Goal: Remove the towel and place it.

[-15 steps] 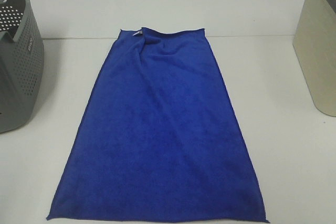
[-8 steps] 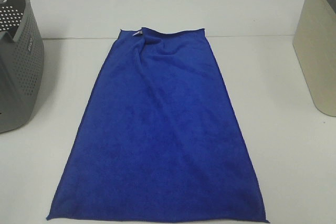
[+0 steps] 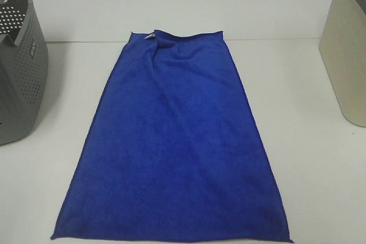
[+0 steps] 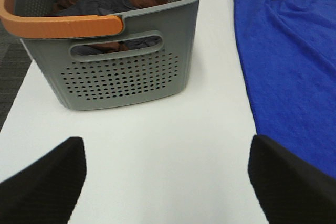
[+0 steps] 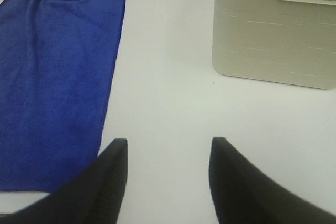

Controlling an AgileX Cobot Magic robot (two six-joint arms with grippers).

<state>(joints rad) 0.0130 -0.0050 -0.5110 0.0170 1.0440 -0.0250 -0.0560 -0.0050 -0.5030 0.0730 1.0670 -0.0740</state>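
Note:
The royal-blue towel lies spread flat and lengthwise on the white table, its far edge slightly rumpled with a small white tag at the far left corner. It also shows in the left wrist view and the right wrist view. My left gripper is open and empty over bare table between the grey basket and the towel. My right gripper is open and empty over bare table between the towel and the beige bin. Neither arm shows in the high view.
A grey perforated basket with an orange handle holds dark and brown clothes at the table's left. A beige bin stands at the right. A table seam runs behind the towel.

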